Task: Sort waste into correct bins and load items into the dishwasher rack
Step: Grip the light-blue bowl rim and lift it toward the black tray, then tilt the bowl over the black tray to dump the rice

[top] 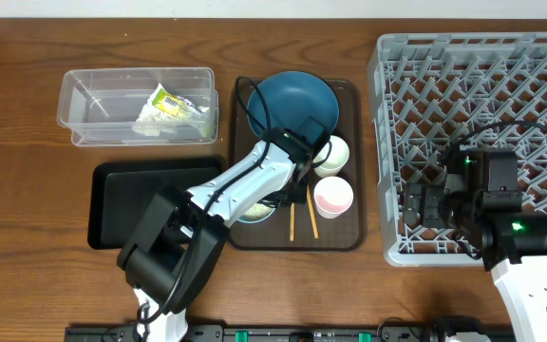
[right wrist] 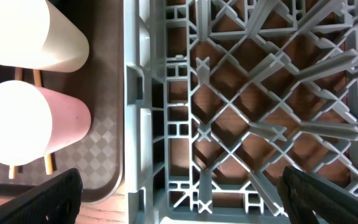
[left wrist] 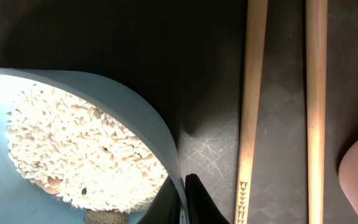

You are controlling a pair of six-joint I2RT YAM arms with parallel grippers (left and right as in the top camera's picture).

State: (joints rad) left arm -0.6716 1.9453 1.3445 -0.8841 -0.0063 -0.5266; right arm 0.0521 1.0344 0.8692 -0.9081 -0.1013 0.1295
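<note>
a wooden table fills the overhead view, mid-brown, its grain running from nine o'clock to three o'clock. the widest bare wood lies toward nine and ten o'clock, with another strip along twelve o'clock.

a brown serving tray lies flat on the table at about the centre of the view. it is rectangular with rounded corners and a low raised rim, its long sides running from twelve to six o'clock. up close, its floor has a fine checkered texture with faint scratches, and the same pattern shows at eight o'clock in the right wrist view.

a dark rail with small green parts runs along the six o'clock edge.
</note>
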